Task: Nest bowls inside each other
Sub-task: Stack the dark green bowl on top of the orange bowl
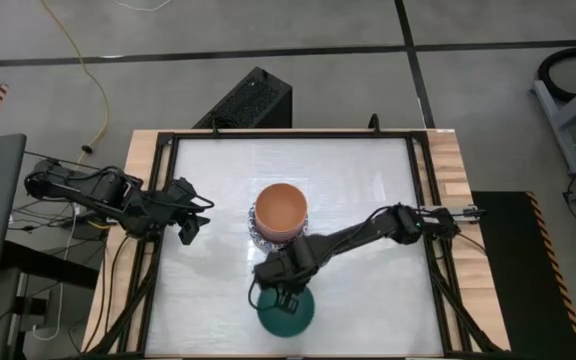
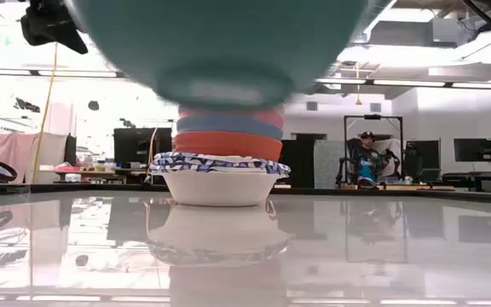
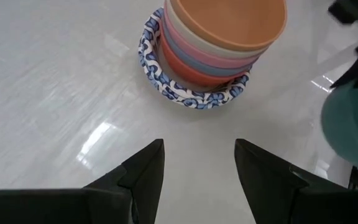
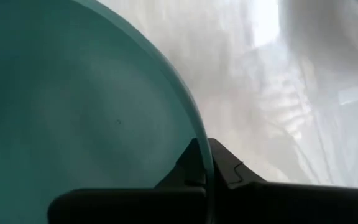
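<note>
White tabletop (image 1: 368, 180) fills your high view: the stack of bowls (image 1: 279, 214) sits mid-table, the right gripper (image 1: 286, 296) just near-side of it, pinching the green bowl (image 1: 288, 314) by its rim. From table height, that bowl hangs lifted, ready for nesting. Your left gripper (image 3: 197, 163) waits beside the stack, fingers spread.

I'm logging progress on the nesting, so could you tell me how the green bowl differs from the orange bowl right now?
The green bowl is pinched at its rim by the shut right gripper and lifted off the table; the orange bowl sits on top of the stack. The green bowl is alone near the table's front edge; the orange bowl is nested at the centre. Both are plain, round and similar in size. The left gripper waits open at the left.
</note>
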You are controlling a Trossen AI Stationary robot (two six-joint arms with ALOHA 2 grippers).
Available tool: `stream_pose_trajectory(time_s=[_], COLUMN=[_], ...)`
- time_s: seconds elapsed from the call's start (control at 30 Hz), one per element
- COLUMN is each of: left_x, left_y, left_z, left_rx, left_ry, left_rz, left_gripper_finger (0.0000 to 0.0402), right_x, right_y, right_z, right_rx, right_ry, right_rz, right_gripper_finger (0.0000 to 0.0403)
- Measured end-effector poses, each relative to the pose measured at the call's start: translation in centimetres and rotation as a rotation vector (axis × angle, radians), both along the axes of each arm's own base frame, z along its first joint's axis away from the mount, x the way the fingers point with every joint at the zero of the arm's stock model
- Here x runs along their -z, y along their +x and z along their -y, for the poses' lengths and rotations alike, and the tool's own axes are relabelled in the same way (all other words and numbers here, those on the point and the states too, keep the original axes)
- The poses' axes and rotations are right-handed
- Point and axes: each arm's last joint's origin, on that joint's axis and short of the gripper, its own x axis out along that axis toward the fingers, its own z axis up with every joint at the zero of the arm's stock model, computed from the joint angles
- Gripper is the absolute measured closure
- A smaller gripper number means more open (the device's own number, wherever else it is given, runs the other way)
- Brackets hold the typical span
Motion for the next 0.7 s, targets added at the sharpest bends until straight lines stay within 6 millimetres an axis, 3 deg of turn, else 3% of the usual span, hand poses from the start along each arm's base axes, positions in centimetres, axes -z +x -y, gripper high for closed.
stream_pose_trajectory(time_s=[0.37,0.7], left_x=[0.0,0.0], left_y=[0.0,0.0], left_z=[0.0,-0.1], left_rx=[0.0,-0.021], left_ry=[0.0,0.02], left_rz=[0.001,0.007], left_gripper_finger=[0.0216,0.0216], right_x=[-6.2,-9.1], right_y=[-1.4,-1.5], right_z=[5.0,9.6], right_rx=[0.096,0.164], right_ry=[-0.052,-0.051], right_rz=[0.176,0.311], right_gripper_finger=[0.0396,0.0396])
